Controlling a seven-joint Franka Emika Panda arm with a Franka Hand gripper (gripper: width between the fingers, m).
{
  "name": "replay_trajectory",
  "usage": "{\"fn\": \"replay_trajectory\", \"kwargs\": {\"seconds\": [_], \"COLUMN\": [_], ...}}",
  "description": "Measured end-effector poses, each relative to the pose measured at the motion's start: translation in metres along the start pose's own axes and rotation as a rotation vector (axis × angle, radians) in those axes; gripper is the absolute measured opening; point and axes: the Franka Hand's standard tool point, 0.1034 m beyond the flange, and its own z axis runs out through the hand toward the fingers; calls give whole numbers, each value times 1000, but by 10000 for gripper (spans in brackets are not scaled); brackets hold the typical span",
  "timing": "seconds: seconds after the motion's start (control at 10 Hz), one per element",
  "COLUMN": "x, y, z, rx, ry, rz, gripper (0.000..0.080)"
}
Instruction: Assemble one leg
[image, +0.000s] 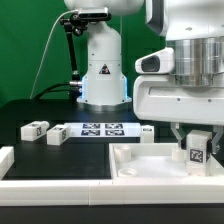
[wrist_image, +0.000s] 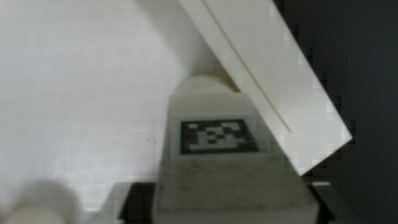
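My gripper (image: 197, 140) is shut on a leg (image: 197, 152), a small white block whose black-and-white tag faces the camera. It holds the leg upright over the right part of the large white tray-shaped square part (image: 140, 172), at the exterior view's right. In the wrist view the held leg (wrist_image: 217, 110) fills the middle between my dark fingers (wrist_image: 139, 200), its tip close to the tray part's raised rim (wrist_image: 267, 70). Whether the leg touches the tray floor cannot be told.
Two loose legs (image: 35, 129) (image: 57, 134) lie on the black table at the exterior view's left. The marker board (image: 100, 129) lies behind the tray part, with another leg (image: 146, 131) at its right end. A white part (image: 12, 160) sits at the near left. The robot base (image: 103, 70) stands behind.
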Motion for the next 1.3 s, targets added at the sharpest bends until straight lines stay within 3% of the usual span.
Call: {"fn": "replay_trajectory", "kwargs": {"seconds": [0.7, 0.8, 0.9, 1.0, 1.1, 1.3], "x": [-2, -2, -2, -1, -1, -1], "y": [1, 1, 1, 2, 3, 2], "z": [0, 0, 0, 0, 0, -1], "rx": [-6, -6, -5, -10, -12, -10], "ry": [-11, -11, -11, -10, -14, -14], "rz": [431, 395, 387, 289, 158, -5], "gripper": [291, 387, 568, 568, 632, 644]}}
